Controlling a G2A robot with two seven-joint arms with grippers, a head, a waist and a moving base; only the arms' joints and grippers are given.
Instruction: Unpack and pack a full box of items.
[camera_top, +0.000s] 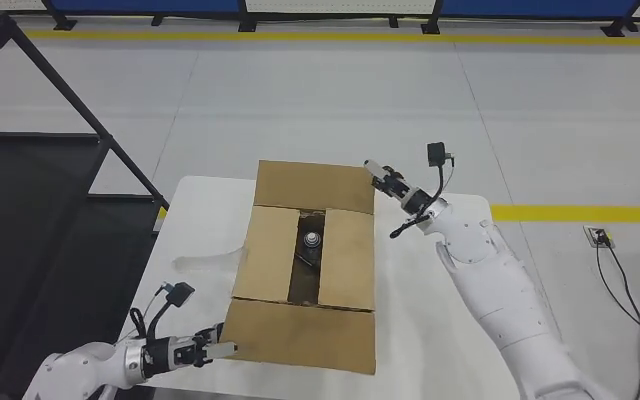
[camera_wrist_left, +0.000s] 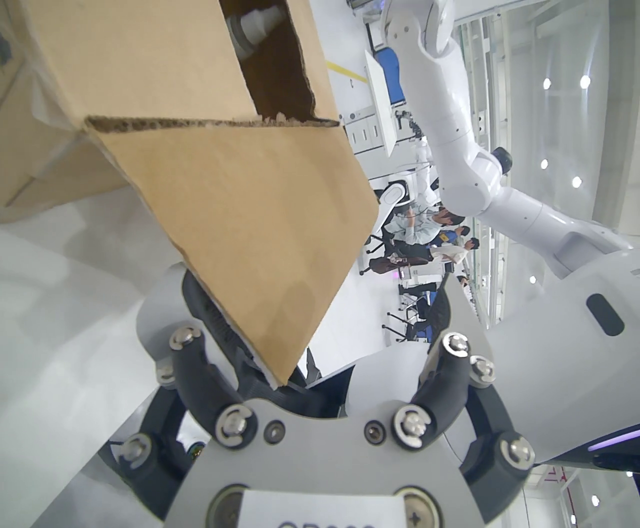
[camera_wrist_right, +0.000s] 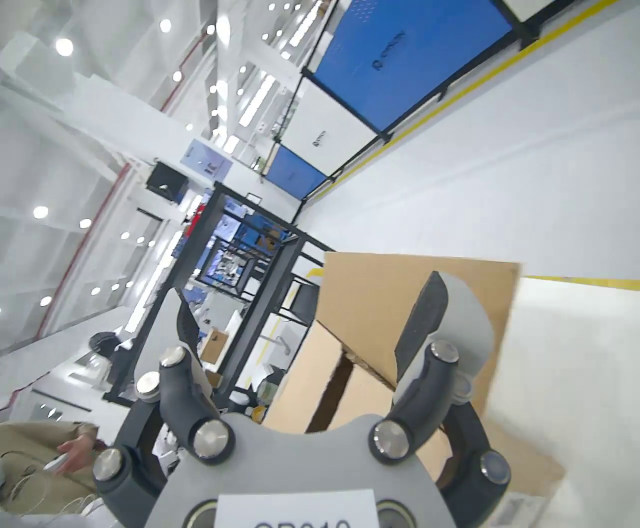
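Here, box flaps (camera_top: 348, 258) half hide a bottle (camera_top: 312, 239); left pincer (camera_top: 222, 351) and right pincer (camera_top: 378, 172) gape.

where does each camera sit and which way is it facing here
Top view: above the arms, looking down on table and cardboard box; left gripper and right gripper at opposite box corners.
Left wrist view: on that wrist, facing past its open fingers at the near flap; right arm beyond.
Right wrist view: on that wrist, facing past its open fingers at the far flap.
All share the box.
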